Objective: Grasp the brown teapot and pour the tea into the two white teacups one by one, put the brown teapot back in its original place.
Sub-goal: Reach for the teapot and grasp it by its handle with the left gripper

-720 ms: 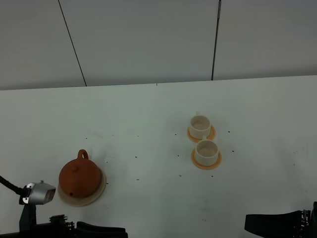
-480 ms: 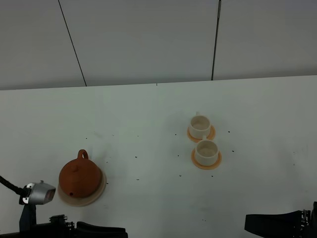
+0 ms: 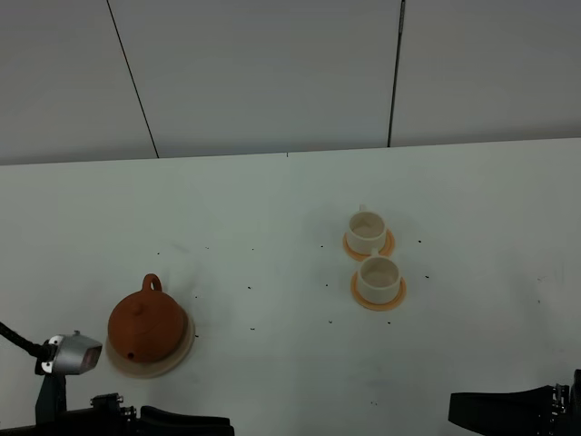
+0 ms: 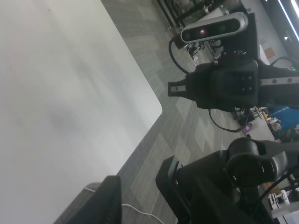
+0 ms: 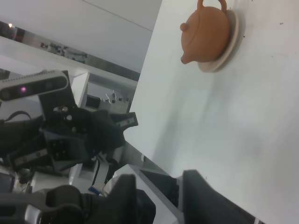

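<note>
The brown teapot [image 3: 145, 325] sits on its pale beige coaster [image 3: 187, 348] at the front left of the table, handle pointing to the back. It also shows in the right wrist view [image 5: 205, 29], on the coaster [image 5: 232, 37]. The two white teacups [image 3: 366, 230] [image 3: 379, 275] stand on orange saucers [image 3: 390, 245] [image 3: 397, 297] right of centre; no tea shows in them. My left gripper [image 4: 138, 186] and right gripper [image 5: 156, 182] are open, empty and low at the table's front edge, far from the teapot and cups.
The left arm [image 3: 136, 421] and its camera mount [image 3: 68, 354] lie at the front left, just in front of the teapot. The right arm [image 3: 508, 409] lies at the front right. A grey wall [image 3: 272, 73] rises behind the table's back edge.
</note>
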{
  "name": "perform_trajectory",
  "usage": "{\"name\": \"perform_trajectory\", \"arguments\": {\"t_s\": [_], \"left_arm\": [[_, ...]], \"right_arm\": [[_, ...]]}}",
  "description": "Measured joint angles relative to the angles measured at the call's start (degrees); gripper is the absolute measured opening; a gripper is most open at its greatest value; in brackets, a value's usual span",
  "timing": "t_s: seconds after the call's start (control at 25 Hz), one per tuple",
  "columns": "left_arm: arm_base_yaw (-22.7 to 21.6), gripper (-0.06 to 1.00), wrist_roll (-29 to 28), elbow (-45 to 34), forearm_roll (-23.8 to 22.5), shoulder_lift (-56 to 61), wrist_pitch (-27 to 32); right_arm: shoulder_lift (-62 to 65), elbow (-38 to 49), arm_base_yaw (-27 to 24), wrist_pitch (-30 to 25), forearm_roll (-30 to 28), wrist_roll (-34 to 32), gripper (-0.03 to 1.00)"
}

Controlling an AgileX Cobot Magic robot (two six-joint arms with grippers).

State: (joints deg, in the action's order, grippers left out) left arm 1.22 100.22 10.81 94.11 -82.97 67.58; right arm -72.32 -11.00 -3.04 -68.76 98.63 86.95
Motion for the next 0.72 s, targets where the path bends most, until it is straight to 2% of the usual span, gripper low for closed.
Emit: {"name": "perform_trajectory", "arguments": {"t_s": [0.24, 0.48, 0.72], "left_arm": [[0.00, 0.42, -0.10, 0.00, 0.00, 0.00, 0.00], [0.00, 0.42, -0.41, 0.00, 0.15, 0.00, 0.00], [0.00, 0.42, -0.36, 0.00, 4.04, 0.00, 0.00]], "right_arm": [[0.00, 0.00, 0.00, 0.00, 0.00, 0.29, 0.24], [0.00, 0.00, 0.00, 0.00, 1.38, 3.22, 0.24], [0.00, -0.92, 0.00, 0.00, 3.12, 3.38, 0.24]]}}
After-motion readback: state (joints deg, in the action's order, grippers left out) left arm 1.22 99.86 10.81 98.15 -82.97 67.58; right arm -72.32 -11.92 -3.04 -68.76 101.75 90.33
